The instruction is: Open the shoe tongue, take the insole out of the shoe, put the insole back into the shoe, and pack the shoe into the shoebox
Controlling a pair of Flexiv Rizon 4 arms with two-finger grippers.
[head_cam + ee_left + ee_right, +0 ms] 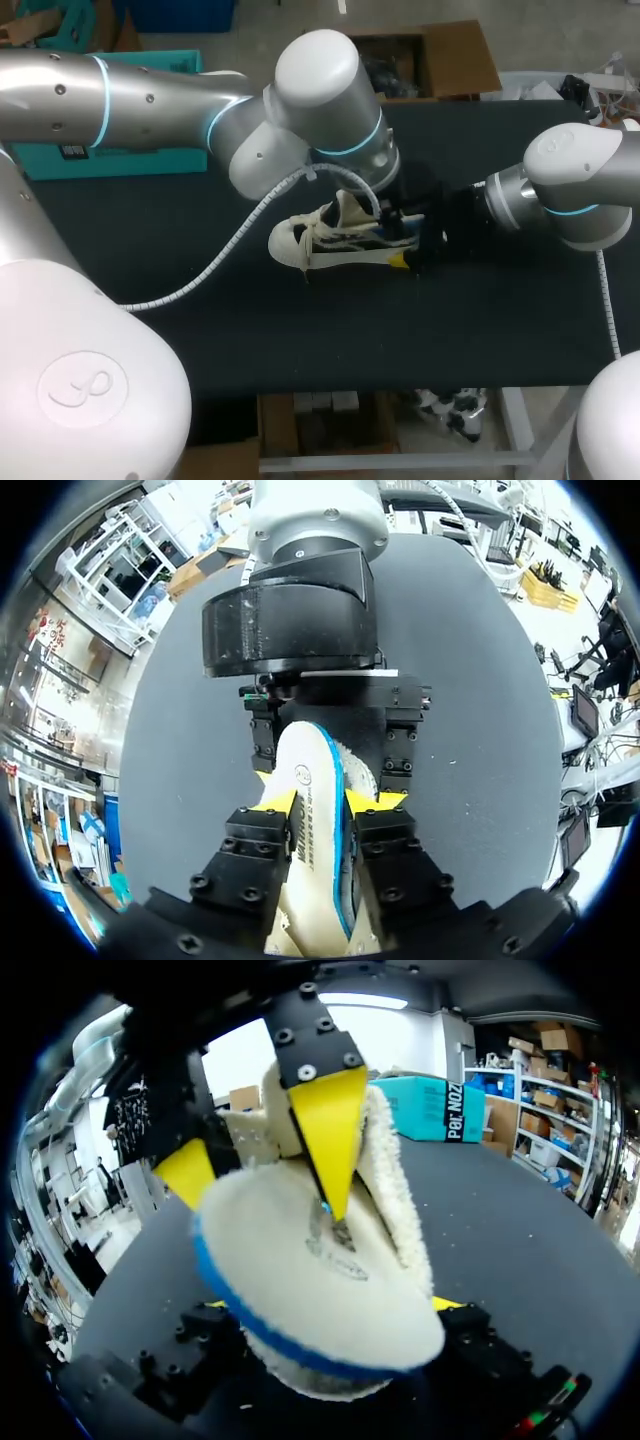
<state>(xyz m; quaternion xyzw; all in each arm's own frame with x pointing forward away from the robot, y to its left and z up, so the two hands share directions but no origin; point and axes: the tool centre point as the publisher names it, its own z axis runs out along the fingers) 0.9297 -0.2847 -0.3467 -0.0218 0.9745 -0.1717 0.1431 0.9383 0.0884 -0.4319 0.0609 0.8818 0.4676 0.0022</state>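
My left end effector [326,801] is closing on the insole [305,770], which stands up out of the shoe [330,245] mid-bench [200,330]. The wrist views show that best. My right end effector [332,1305] grasps the shoe's heel.

The black table [200,330] carries one white shoe [335,240] with dark markings, near its middle, toe pointing toward the left arm's side.

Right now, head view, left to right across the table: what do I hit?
Teal cardboard shoebox → white low-top sneaker with dark side markings → silver right arm. The fingers crowd over the sneaker's heel, so I left them out.
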